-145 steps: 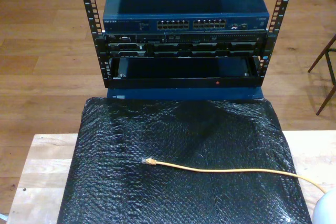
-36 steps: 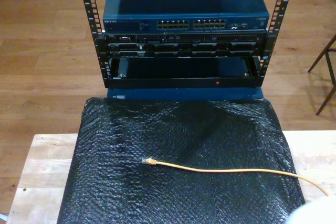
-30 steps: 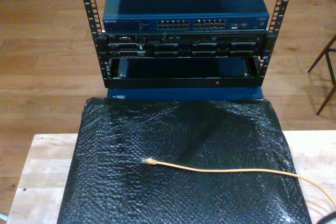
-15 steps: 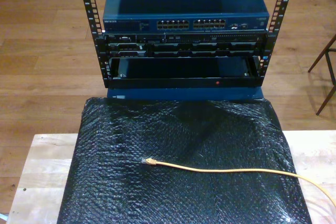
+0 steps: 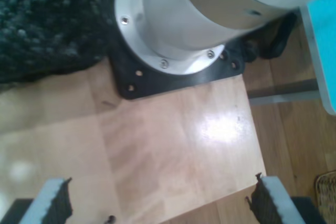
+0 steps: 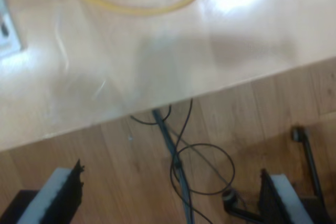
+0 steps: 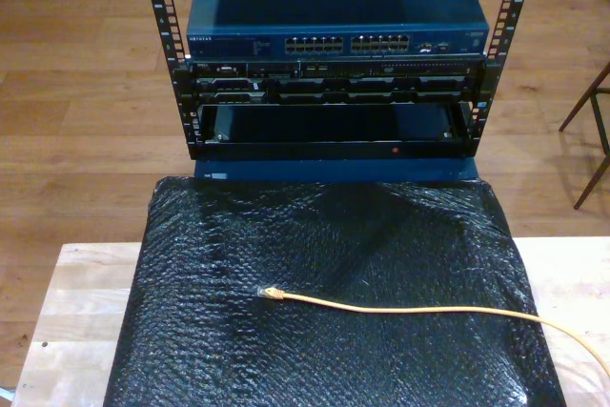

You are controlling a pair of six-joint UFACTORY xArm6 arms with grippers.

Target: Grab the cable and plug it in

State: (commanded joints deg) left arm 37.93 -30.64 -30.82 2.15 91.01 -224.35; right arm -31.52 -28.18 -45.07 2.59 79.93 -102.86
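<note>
The cable [image 7: 419, 310] is lying on the black mat [image 7: 324, 235] over the bench [image 7: 76, 312]. My first gripper [image 5: 157, 203] and my second gripper [image 6: 173, 198] are hanging with jaws spread wide, gripping nothing.

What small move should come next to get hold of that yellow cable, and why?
Probably swing my second gripper over the table toward the cable. Its jaws stand open and empty past the table edge, with a loop of the cable on the wood ahead. The plug lies free on the black mat, untouched, well short of the switch.

Warm wooden plank floor [image 7: 86, 111], pale wooden table [image 7: 76, 302], dark chair legs [image 7: 593, 131] at the exterior view's right.
</note>
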